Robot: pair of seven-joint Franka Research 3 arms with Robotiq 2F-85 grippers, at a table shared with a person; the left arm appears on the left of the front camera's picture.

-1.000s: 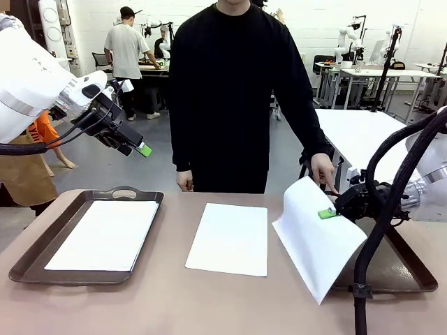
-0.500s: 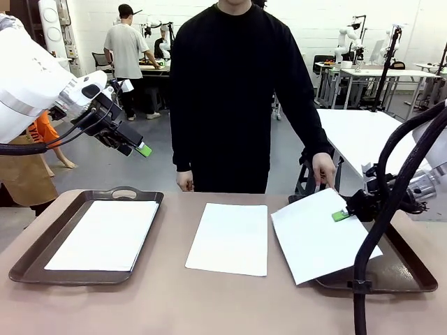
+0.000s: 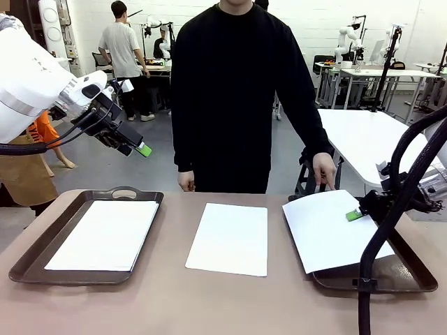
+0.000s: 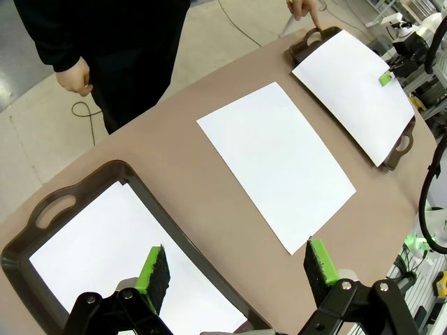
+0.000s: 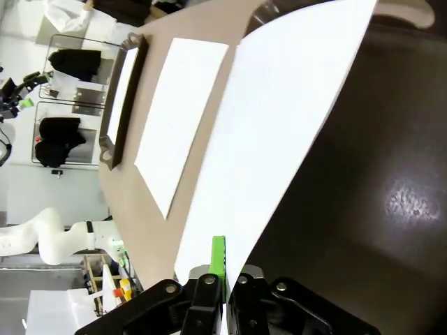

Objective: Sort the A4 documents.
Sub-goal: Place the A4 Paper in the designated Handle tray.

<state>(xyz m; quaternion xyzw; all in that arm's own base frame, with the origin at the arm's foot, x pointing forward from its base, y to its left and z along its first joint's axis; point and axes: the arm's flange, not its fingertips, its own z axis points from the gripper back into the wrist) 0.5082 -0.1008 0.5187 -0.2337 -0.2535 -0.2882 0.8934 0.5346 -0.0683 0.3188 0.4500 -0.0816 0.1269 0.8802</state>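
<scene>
While the right gripper [image 3: 355,215] clamps shut on the right edge of one A4 document [image 3: 325,234], the paper lies slanted over the right tray [image 3: 408,279], hiding its left rim. A person's hand [image 3: 324,169] hangs at that tray's far left corner, and a black cable [image 3: 380,230] crosses in front. A second A4 document [image 3: 229,239] lies flat between the trays, touching neither, with bare table [image 3: 223,307] nearer. A third A4 document [image 3: 105,234] rests in the left tray [image 3: 28,262]; the left gripper [image 3: 142,149] hovers high above, spread wide, empty.

plain white a4 documents [image 3: 230,239]; dark brown trays [image 3: 31,256]; tan table [image 3: 209,307]; black sweater [image 3: 237,91].
</scene>
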